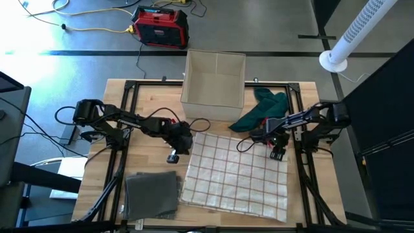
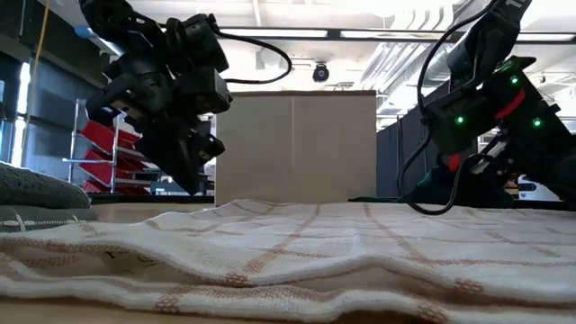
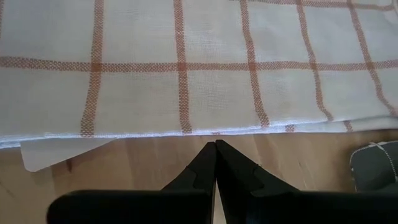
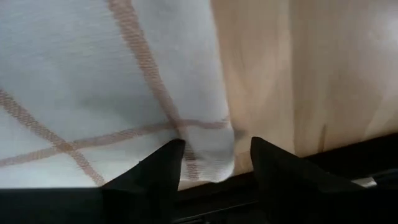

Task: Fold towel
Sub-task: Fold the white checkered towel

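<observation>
the checked towel (image 1: 236, 173) lies flat toward the surface's front edge, its far right corner between the parted fingers of the right hand (image 4: 212, 163), while the left hand (image 3: 215, 163), pinched shut and empty, hangs beside its far left corner.

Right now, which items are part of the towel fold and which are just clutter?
In play: checked towel; right tool open at its corner; left tool shut beside its edge.
Clutter: cardboard box; green cloth; folded grey cloth.
</observation>
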You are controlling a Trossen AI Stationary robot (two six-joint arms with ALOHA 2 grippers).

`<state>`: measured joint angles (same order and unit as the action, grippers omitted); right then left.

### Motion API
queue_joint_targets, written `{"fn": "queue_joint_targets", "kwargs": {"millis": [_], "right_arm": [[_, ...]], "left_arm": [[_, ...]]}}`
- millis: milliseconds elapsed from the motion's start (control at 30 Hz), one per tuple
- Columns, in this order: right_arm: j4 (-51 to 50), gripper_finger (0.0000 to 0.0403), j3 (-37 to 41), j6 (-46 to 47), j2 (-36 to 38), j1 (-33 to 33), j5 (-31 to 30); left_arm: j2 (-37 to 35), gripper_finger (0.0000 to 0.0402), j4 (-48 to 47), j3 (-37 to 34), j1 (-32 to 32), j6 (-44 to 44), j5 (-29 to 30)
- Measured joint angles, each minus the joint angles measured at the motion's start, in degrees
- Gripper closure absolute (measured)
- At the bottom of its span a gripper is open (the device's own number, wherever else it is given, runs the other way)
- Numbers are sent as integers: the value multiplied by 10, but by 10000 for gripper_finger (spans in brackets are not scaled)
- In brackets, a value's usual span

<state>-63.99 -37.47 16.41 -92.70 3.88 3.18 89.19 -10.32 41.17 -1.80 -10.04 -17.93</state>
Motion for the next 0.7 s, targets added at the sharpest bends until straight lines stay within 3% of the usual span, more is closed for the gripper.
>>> {"fn": "queue_joint_targets", "kwargs": {"millis": [233,433,700], "right_arm": [[-5,393,-2,21,16,-31,-6],[-30,401,-44,73,59,-109,-20],[-36,402,-87,175,100,-220,-49]], "left_arm": [[0,402,9,0,1,4,7],[-11,402,55,1,4,-6,74],[-22,397,128,1,4,-66,106]]}}
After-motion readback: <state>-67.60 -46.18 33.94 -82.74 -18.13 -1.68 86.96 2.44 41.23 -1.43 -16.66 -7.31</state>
